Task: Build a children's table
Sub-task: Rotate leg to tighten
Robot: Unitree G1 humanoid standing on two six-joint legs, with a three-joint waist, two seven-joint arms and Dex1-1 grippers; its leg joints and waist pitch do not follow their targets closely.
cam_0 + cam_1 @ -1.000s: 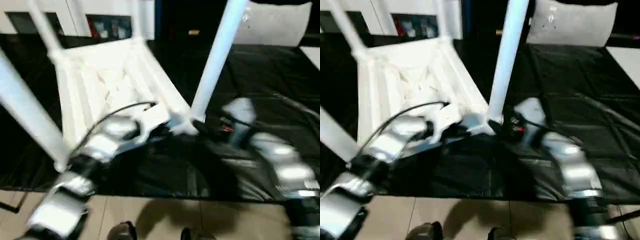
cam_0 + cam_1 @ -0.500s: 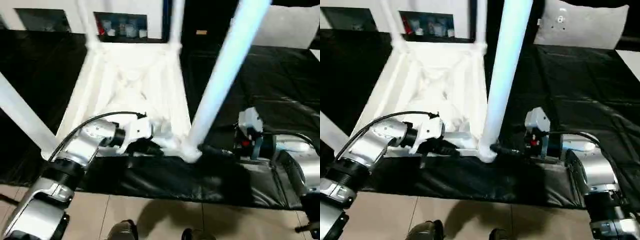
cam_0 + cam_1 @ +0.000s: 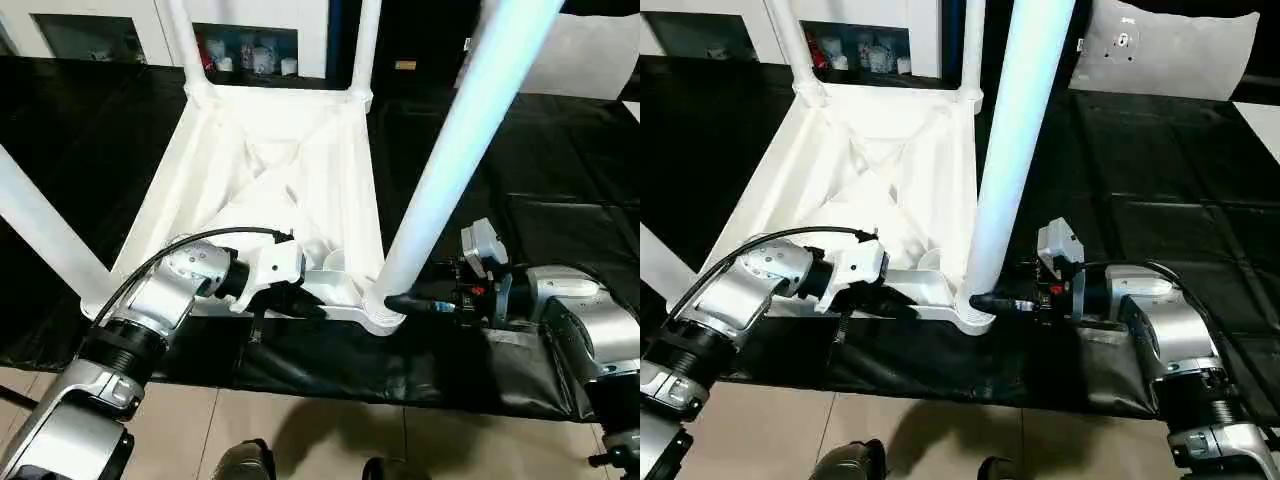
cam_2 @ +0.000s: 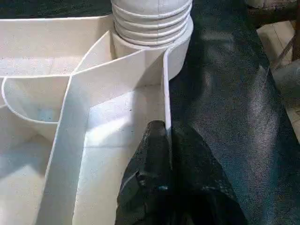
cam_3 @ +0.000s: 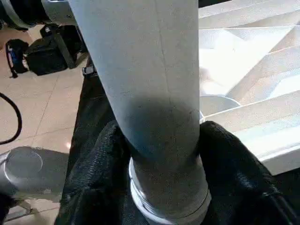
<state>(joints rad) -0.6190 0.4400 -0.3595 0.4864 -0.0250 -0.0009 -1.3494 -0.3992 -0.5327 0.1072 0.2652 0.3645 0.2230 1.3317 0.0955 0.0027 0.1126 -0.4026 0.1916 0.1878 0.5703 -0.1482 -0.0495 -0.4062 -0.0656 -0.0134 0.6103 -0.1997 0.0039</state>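
Black cloth covers the worktop [image 3: 560, 160], where the upturned table top [image 3: 270, 190] lies ribs-up. Left end effector [image 4: 165, 140] pinches its near rim wall beside the corner socket. Right end effector [image 5: 159, 154] grips the near right leg [image 3: 455, 150] just above its threaded collar.

Both forearms were brushed-silver cylinders with black ribbed joint rings. Left arm [image 3: 150, 310]: rounded silver elbow housing, white wrist block, and a thin black cable arcing from the forearm over to the wrist. Left gripper [image 4: 161, 140]: matte black fingers with a leathery, wrinkled surface. Right arm [image 3: 1150, 320]: silver shell, black wrist collar, small white camera box on top, red marks and thin wires at the wrist. Right gripper [image 5: 161, 136]: black fingers [image 5: 101, 159], textured pads.
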